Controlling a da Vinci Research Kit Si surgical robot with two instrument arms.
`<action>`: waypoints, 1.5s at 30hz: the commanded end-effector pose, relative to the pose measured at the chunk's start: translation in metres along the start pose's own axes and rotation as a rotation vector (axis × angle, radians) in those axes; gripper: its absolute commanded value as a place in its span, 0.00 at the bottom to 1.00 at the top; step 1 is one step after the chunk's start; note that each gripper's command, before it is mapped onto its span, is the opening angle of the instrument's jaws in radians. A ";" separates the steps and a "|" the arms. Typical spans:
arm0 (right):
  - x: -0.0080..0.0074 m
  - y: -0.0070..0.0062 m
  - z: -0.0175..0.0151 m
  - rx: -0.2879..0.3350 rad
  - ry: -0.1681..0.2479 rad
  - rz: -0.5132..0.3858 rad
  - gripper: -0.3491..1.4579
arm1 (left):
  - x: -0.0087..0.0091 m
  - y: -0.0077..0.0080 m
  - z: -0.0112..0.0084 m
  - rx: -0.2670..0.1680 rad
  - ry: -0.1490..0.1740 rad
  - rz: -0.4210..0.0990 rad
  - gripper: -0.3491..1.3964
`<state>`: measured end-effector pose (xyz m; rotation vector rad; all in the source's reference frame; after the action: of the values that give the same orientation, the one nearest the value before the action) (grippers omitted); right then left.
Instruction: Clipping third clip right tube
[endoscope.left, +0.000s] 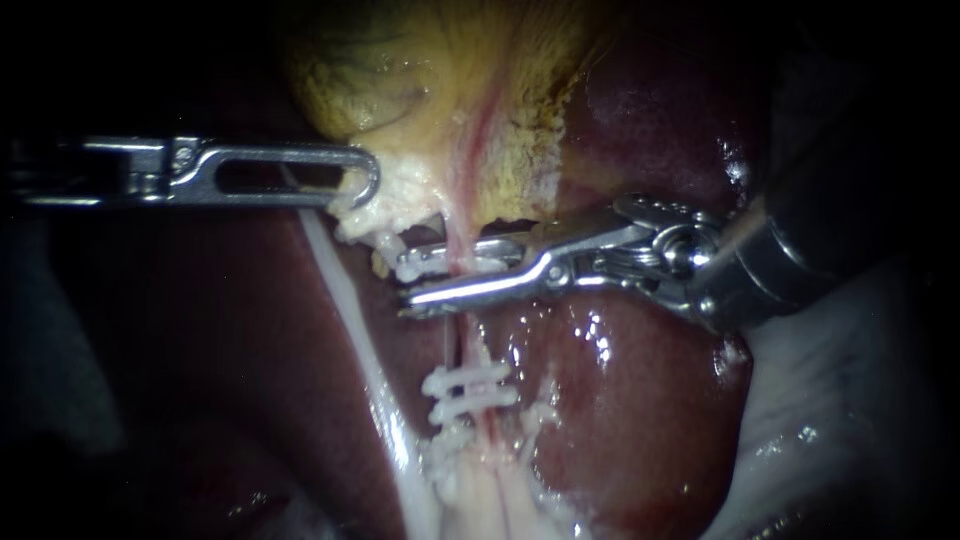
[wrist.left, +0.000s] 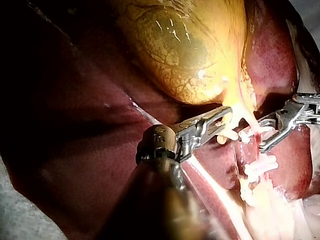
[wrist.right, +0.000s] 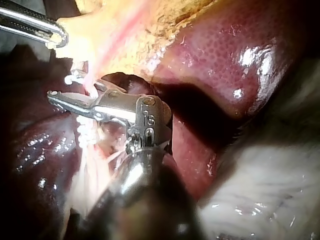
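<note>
Two clips (endoscope.left: 468, 381) are already sitting side by side across the right tube (endoscope.left: 472, 345), well away from the gallbladder (endoscope.left: 420, 70). A third clip (endoscope.left: 445, 260) is lying across the same tube much nearer the gallbladder, just off its narrow end. Right instrument (endoscope.left: 420, 280) is reaching in at that spot, its two jaws straddling the tube with a gap showing between them. The third clip is lying against the jaw nearer the gallbladder, while the farther jaw is standing clear of it as bare metal. Reading this as jaws apart, gripping nothing. Cannot tell whether the clip is latched fully round the tube or only resting across it. The right wrist view is showing the same gap with the tube passing through it, but not the clip's far end. Judgement: the step is still under way, with the clip at its level but its closure on the tube not confirmed. What is remaining is closing the jaws to squeeze the clip shut if it is not latched already, then drawing them off the tube without dragging on it. Left instrument (endoscope.left: 365, 185) is clamping a tuft of white tissue (endoscope.left: 400, 195) at the gallbladder's narrow end, jaws closed on it, which looks to be putting the tube under tension. A pale band is running along the liver, passing behind the left instrument, carrying no clip that I can see. Liver (endoscope.left: 620, 400) is lying under and around the gallbladder, wet and glistening. Containers: none showing in any view, so nothing to log there.
</note>
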<state>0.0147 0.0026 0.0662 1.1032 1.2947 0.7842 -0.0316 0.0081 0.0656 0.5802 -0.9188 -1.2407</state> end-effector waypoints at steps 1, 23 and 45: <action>0.0001 0.0000 -0.0001 -0.001 0.001 0.006 0.30 | 0.0000 0.0000 0.0000 0.000 0.000 0.000 0.00; -0.0005 -0.0010 -0.0011 -0.097 -0.044 0.008 0.00 | 0.0000 0.0000 0.0001 0.000 0.000 0.000 0.00; -0.0006 -0.0010 -0.0011 -0.112 -0.053 -0.015 0.00 | 0.0002 -0.0001 0.0003 -0.004 0.000 0.001 0.00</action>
<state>0.0134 0.0019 0.0655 1.0167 1.1986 0.8009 -0.0319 0.0080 0.0658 0.5766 -0.9177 -1.2423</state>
